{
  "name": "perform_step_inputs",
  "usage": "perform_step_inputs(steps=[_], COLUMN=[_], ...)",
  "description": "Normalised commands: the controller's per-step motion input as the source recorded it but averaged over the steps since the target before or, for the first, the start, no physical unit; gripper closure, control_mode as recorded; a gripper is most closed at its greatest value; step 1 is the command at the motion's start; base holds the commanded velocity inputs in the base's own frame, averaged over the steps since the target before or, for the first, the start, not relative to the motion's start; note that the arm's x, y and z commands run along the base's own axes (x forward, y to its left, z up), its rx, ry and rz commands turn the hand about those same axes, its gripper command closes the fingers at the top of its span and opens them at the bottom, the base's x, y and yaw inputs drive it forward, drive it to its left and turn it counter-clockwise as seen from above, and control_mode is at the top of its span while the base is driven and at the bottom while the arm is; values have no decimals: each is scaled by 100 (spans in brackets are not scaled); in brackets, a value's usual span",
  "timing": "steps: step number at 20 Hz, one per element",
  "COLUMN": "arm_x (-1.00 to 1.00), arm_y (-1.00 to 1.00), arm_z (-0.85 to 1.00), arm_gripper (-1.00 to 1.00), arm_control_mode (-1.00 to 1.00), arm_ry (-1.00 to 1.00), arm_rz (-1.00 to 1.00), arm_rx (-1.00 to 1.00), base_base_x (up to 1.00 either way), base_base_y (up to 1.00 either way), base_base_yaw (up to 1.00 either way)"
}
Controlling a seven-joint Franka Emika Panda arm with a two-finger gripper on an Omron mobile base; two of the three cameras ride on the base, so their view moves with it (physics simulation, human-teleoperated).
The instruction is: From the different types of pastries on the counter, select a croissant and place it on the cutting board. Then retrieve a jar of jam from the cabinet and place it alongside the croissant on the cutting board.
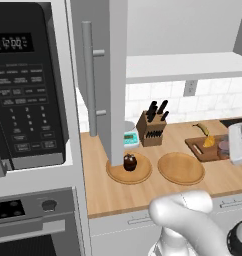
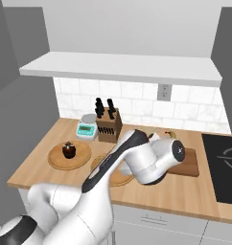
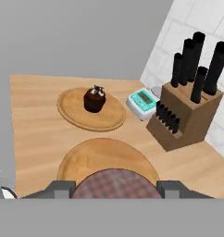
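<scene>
End effector (image 3: pixel 115 189) clamping squat brownish jar of jam (image 3: pixel 115 183)

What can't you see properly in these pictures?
- Right base view: the arm covers most of the cutting board, hiding what lies on it.
- Hand view: the jar of jam in the hand is cut off at the bottom.
- Left base view: the cabinet door hides part of the plate under the cupcake.
</scene>
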Motion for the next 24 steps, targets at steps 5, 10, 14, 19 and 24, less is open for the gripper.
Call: perform_step_inputs(steps=[5, 10, 14, 19, 24], arm_x=[87, 99, 94, 24, 26], arm_y=[-98, -98, -99, -46, -53], arm_z=[-21, -27, -42, -21, -40], arm_gripper=[100, 100, 100, 100, 100], arm_control_mode=[-100, -100, -100, -100, -100], arm_ry=[5, 29, 26, 5, -2], arm_rz=[5, -6, -2, 0, 0], arm_rx=[23, 3, 0, 6, 2], base_base_x=[0, 0, 0, 0, 0], base_base_y=[0, 0, 0, 0, 0], base_base_yaw=[0, 0, 0, 0, 0])
